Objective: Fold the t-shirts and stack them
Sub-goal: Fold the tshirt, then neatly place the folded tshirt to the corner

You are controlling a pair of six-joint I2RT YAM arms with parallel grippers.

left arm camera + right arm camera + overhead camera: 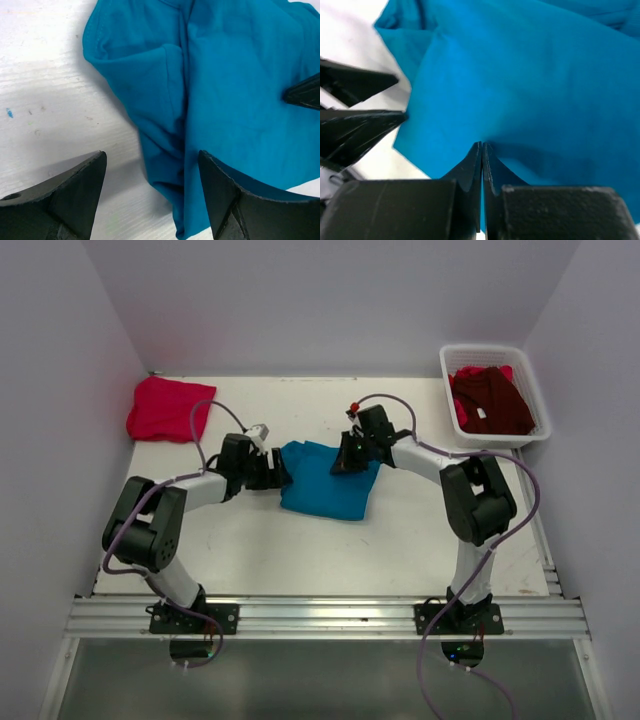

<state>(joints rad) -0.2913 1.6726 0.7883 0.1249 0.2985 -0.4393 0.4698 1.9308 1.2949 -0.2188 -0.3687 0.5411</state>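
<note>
Teal t-shirt [326, 486], under shut R gripper [482, 146]

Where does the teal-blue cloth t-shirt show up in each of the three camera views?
Top external: teal-blue cloth t-shirt at the centre of the white table.
Left wrist: upper right, ahead of the open left tool.
Right wrist: fills most of the frame.
Shared landmark: the shut right tool over the cloth.

The left arm [200, 488] and right arm [425, 458] are white tubes with bulky black joints and lilac cables [194, 430]; the left gripper [151, 152] has black wedge fingers [70, 200].
</note>
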